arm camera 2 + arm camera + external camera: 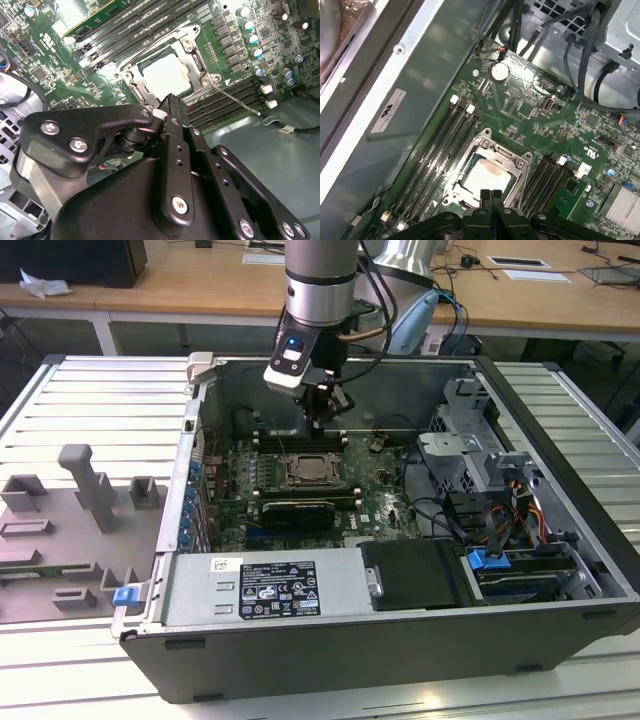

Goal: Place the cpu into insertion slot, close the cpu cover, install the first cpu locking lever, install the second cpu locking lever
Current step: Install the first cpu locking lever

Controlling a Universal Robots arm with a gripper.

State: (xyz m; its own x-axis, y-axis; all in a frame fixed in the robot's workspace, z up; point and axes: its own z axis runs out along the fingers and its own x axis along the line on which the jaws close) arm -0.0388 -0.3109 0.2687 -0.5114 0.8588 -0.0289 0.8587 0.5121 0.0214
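The cpu (485, 175) lies seated in the insertion slot (129, 76), its pale top showing through the one cpu cover (195, 55) lying flat over it. The single claw (490, 196) hangs just above the slot's edge, its two fingers (172, 117) clenched together with nothing between them; whether they touch the cover I cannot tell. One thin locking lever (235, 100) juts from the slot's corner across the memory slots (225, 102).

Closed tool (490, 195) near seated cpu (485, 176)
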